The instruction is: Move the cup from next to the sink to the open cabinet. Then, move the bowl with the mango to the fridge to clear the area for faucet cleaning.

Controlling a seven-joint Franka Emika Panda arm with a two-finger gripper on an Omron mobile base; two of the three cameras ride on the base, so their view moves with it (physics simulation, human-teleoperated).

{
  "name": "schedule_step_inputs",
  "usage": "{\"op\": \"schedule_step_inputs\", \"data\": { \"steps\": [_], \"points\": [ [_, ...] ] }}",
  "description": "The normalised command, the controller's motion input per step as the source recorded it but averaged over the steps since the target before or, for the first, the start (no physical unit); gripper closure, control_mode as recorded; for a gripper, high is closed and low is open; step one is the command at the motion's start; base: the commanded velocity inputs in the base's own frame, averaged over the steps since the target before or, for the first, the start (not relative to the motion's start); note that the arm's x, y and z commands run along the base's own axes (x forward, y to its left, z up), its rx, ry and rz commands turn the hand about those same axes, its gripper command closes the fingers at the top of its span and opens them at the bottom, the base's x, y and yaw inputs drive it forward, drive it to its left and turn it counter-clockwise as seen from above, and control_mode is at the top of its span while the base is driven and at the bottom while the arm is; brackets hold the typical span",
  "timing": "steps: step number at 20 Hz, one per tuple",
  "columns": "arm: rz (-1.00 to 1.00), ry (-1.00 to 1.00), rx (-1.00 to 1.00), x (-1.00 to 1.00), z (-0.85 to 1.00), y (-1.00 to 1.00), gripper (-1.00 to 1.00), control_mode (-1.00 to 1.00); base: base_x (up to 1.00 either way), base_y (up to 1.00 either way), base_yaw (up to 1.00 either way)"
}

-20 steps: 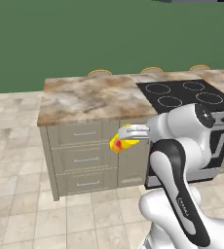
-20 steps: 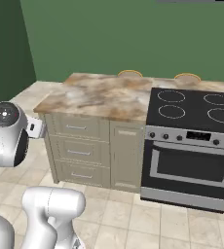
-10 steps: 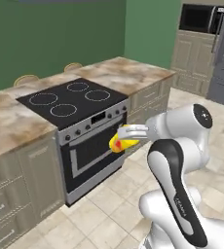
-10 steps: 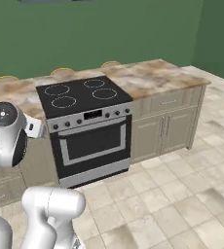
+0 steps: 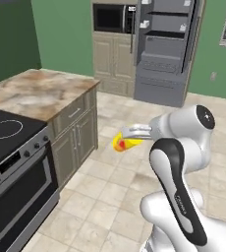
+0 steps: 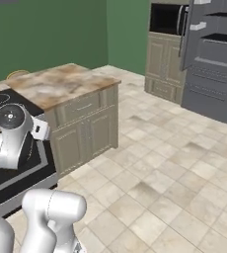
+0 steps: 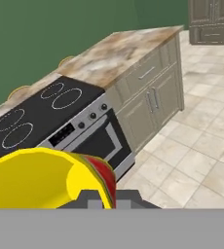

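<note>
Left base view has my gripper (image 5: 127, 135) out in front of my forearm with the cup (image 5: 123, 142) pinched in it — the jaws are drawn tight on the cup's wall, and the cup lies tipped over, its long axis running roughly level rather than upright, well above the tiled floor (image 5: 115, 197).

What the coming move turns on is where the open cabinet lies from my hand, and I cannot pick it out from here. Ahead and far off stands the fridge (image 5: 165, 49) with its door swung wide, and beside it the wall oven unit (image 5: 112, 47); both are well apart from the cup. Nearer, to my left, are the marble counter (image 5: 41, 91) and the stove (image 5: 7, 133). I judge the base must carry me further before any reach makes sense, and the cup should be brought upright before it is set on a shelf.

Hand view gives what the base cameras do not — the cup's yellow inside (image 7: 33, 182) and its red-streaked rim close under the camera, mouth turned toward the lens, with the stove (image 7: 41, 114) and counter (image 7: 128, 51) beyond it. Right base view shows my wrist by the stove (image 6: 17, 168), the counter (image 6: 61, 84), and the fridge (image 6: 211, 64) across the floor.
</note>
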Motion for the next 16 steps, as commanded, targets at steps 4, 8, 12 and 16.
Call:
{"op": "schedule_step_inputs", "data": {
  "steps": [4, 8, 12, 16],
  "points": [
    [0.00, 0.00, 0.00, 0.00, 0.00, 0.00, 1.00, 1.00, 0.34, 0.00, -0.02],
    [0.00, 0.00, 0.00, 0.00, 0.00, 0.00, 1.00, 1.00, 0.24, 0.00, 0.00],
    [0.00, 0.00, 0.00, 0.00, 0.00, 0.00, 1.00, 1.00, 0.13, -0.13, -0.40],
    [0.00, 0.00, 0.00, 0.00, 0.00, 0.00, 1.00, 1.00, 0.37, -0.02, -0.60]
  ]
}}
